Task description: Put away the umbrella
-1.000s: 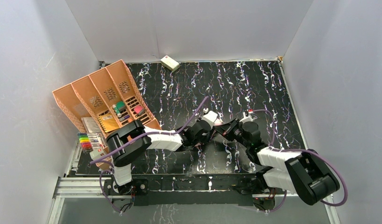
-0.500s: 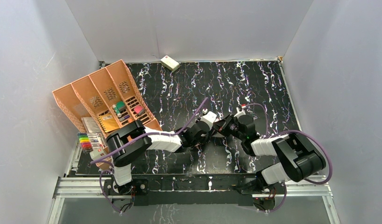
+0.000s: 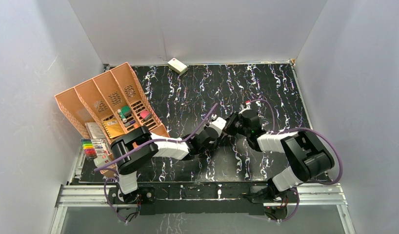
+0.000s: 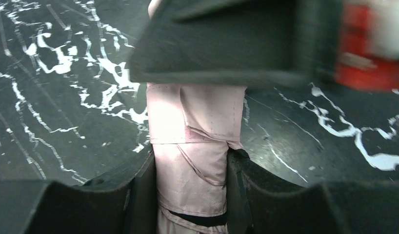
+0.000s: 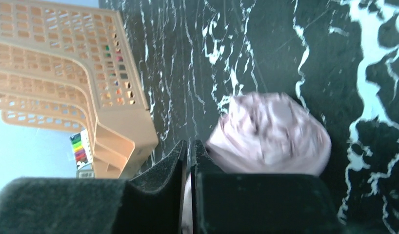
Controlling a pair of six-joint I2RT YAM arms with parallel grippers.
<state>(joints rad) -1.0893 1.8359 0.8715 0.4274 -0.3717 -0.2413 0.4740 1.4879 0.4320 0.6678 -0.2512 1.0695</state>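
Note:
The folded pink umbrella (image 4: 195,126) runs lengthwise between my left gripper's (image 4: 190,180) jaws, which are shut on its wrapped fabric; a black fold shows low in the grip. My right gripper's dark body (image 4: 227,39) crosses over the umbrella's far part. In the right wrist view the umbrella's bunched pink end (image 5: 270,134) lies just right of my right gripper (image 5: 189,151), whose jaws stand only a thin slit apart with a pale pink strip of the umbrella in the slit. From above, both grippers (image 3: 219,127) (image 3: 235,125) meet mid-table and hide the umbrella.
An orange slotted organizer (image 3: 109,97) with small items leans at the left, with coloured markers (image 3: 90,147) beside it. A small cream box (image 3: 177,65) lies at the back wall. Grey walls enclose the black marbled table (image 3: 266,87).
My right wrist has swung left and away along the umbrella, with its elbow folding in toward the centre. The left arm and its grip have stayed still.

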